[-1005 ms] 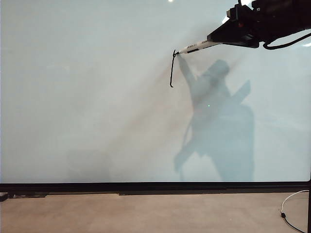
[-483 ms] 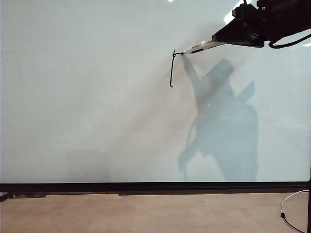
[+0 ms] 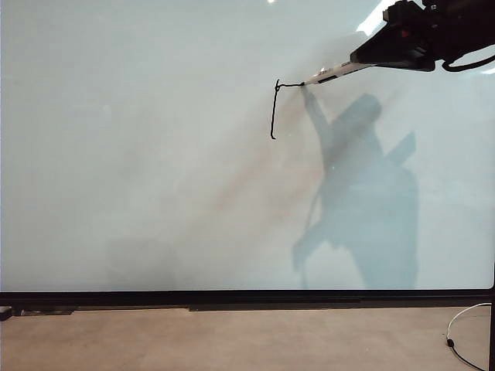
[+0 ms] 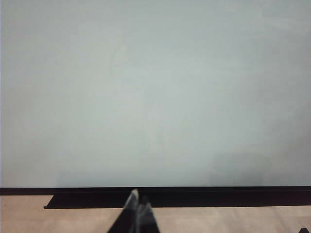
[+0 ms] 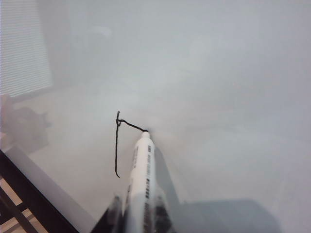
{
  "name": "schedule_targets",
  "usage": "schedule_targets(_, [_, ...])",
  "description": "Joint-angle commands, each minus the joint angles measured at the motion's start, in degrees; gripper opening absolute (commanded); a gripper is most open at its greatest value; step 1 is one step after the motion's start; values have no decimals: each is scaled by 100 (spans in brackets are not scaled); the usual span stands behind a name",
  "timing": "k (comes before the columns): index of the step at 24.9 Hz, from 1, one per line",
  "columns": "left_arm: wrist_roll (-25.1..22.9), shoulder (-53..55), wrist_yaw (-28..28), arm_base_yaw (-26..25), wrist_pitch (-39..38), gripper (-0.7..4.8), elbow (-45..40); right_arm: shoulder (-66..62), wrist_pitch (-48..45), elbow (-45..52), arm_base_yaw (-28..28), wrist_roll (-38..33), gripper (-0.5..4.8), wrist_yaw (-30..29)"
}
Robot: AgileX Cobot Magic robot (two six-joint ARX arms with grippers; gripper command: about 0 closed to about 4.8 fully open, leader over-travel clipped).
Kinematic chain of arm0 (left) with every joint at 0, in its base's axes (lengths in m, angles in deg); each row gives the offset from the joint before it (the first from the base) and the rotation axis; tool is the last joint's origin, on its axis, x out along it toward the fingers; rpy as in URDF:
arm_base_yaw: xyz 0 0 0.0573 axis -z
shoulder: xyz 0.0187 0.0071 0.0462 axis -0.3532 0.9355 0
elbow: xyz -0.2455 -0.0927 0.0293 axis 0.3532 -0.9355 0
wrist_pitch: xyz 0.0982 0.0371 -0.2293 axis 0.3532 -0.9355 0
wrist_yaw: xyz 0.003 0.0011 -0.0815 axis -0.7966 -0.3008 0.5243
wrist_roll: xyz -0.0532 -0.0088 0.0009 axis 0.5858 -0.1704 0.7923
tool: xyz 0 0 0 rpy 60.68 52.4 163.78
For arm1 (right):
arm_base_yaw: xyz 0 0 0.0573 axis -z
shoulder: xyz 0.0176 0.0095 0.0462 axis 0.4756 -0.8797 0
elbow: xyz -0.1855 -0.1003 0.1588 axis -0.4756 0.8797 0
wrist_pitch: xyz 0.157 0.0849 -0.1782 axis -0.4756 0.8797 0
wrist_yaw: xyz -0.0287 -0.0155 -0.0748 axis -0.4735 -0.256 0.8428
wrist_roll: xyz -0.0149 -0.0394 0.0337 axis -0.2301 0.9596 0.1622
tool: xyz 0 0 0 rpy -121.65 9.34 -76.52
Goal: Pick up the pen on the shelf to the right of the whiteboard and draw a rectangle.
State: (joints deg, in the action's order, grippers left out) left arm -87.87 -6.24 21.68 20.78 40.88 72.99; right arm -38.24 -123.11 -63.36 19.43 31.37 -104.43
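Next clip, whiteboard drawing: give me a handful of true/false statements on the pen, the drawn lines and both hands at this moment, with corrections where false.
1. The right hand holds the pen with its tip on the whiteboard. True.
2. The rectangle is finished. False: only one upright stroke and a short start of the top stroke are drawn.
3. The pen tip is at the end of the top stroke. True.
4. The left hand also holds a pen. False: it is shut on nothing, low by the board's black bottom frame.
5. The lines are red. False: they are black.
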Motion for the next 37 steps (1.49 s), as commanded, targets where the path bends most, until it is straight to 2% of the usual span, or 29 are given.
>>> schedule_targets(1, [-24, 4, -2, 0, 35, -4, 15, 61, -76, 13, 70, 17, -5, 299])
schedule_targets(17, [-24, 4, 0, 0, 37, -4, 15, 323, 85, 107, 315, 59, -5, 476])
schedule_targets(37, [-24, 4, 0, 0, 35, -4, 17, 551, 164, 297, 361, 146, -5, 658])
